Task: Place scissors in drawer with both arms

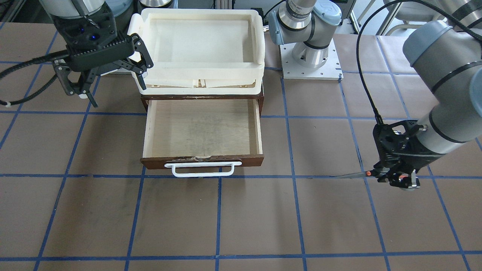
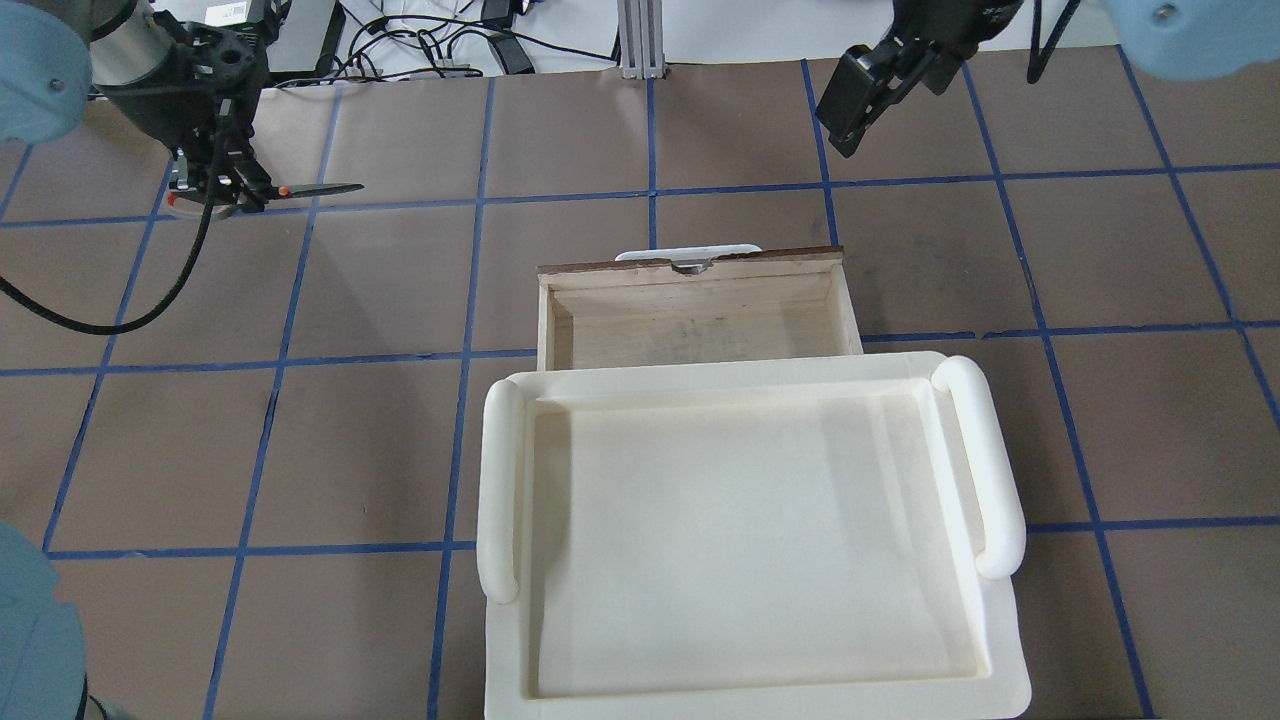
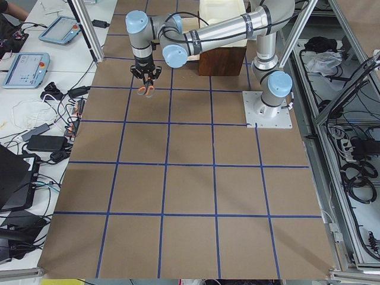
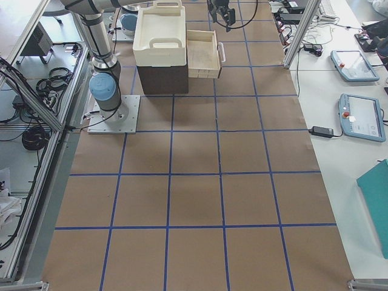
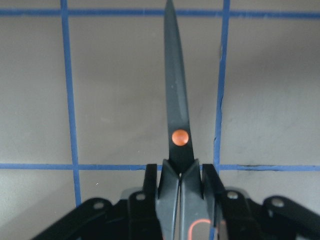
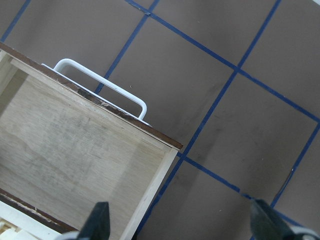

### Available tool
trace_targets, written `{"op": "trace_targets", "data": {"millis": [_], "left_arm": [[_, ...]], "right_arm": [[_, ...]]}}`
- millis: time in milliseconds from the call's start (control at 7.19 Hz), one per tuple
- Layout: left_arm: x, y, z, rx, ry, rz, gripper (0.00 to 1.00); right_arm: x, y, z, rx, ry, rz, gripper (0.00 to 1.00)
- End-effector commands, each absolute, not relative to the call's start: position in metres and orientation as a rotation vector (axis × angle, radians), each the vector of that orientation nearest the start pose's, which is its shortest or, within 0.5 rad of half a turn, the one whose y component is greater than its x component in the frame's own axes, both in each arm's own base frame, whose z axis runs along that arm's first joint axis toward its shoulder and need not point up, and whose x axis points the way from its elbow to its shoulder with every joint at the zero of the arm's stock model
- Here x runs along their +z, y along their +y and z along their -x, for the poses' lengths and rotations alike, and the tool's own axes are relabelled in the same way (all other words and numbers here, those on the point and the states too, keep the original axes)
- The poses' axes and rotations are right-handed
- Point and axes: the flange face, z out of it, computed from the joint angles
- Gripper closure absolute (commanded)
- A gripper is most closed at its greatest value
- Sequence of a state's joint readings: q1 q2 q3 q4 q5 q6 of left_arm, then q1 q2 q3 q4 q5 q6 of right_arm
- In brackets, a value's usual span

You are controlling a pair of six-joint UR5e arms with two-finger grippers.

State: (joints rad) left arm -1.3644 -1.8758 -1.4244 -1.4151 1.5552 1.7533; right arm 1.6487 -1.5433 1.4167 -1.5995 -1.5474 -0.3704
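The worktop (image 1: 226,218) is brown paper crossed by blue tape lines in a grid. Nearest me on it sits a cream tray (image 2: 500,480) on top of a dark brown cabinet (image 4: 160,79). The drawer (image 1: 203,128) stands pulled out from under the tray, away from me. Its pale plywood floor is bare, and its white handle (image 1: 202,169) is on the far side.

My left arm (image 3: 208,35) rises from a grey base plate (image 1: 310,56) beside the cabinet. It reaches out far and to the left, with the wrist turned down. My left pincer (image 1: 399,180) is clamped on the handles of the scissors (image 5: 176,110). The blades are together and lie about level, high over the paper. They point right, toward the drawer's side of the worktop, but are well apart from it.

My right pincer (image 1: 109,81) hangs above the worktop just past the drawer's far right corner. Its fingers (image 6: 97,222) are spread wide with nothing between them, and its camera looks down on that corner and the handle.

Beyond the far edge are a metal post (image 2: 636,35), tangled cables (image 2: 420,40) and white desks with control tablets (image 4: 364,115).
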Motion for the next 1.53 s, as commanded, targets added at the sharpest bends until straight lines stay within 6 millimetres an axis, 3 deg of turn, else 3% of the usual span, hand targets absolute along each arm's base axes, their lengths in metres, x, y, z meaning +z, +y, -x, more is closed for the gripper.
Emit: {"op": "trace_targets", "data": {"millis": [0, 139, 417, 557, 696, 835, 974, 1113, 1252, 1391], "left_arm": [[0.431, -0.605, 0.102, -0.028, 2.242, -2.212, 1.00], [0.427, -0.600, 0.133, -0.014, 2.362, -2.097, 1.00], [0.419, -0.570, 0.217, 0.027, 2.346, -2.145, 1.00], [0.418, -0.563, 0.250, -0.009, 2.455, -2.057, 1.00], [0.415, -0.561, 0.260, -0.032, 2.536, -2.012, 1.00], [0.412, -0.550, 0.281, -0.021, 2.566, -1.987, 1.00], [0.406, -0.528, 0.326, 0.003, 2.592, -1.954, 1.00], [0.394, -0.525, 0.341, 0.002, 2.610, -1.936, 1.00], [0.368, -0.517, 0.347, 0.062, 2.724, -1.823, 1.00], [0.355, -0.510, 0.357, 0.000, 2.689, -1.862, 1.00]], "right_arm": [[0.552, -0.474, -0.166, -0.162, 3.168, 0.183, 0.00], [0.548, -0.475, -0.168, -0.148, 3.165, 0.098, 0.00], [0.550, -0.474, -0.169, -0.160, 3.157, 0.071, 0.00], [0.565, -0.471, -0.163, -0.214, 3.165, 0.057, 0.00], [0.578, -0.449, -0.164, -0.241, 3.162, 0.063, 0.00], [0.579, -0.445, -0.165, -0.233, 3.157, 0.066, 0.00], [0.581, -0.446, -0.163, -0.244, 3.151, 0.060, 0.00], [0.581, -0.444, -0.165, -0.242, 3.149, 0.067, 0.00], [0.583, -0.443, -0.165, -0.253, 3.147, 0.065, 0.00], [0.584, -0.440, -0.166, -0.246, 3.149, 0.069, 0.00]]}}
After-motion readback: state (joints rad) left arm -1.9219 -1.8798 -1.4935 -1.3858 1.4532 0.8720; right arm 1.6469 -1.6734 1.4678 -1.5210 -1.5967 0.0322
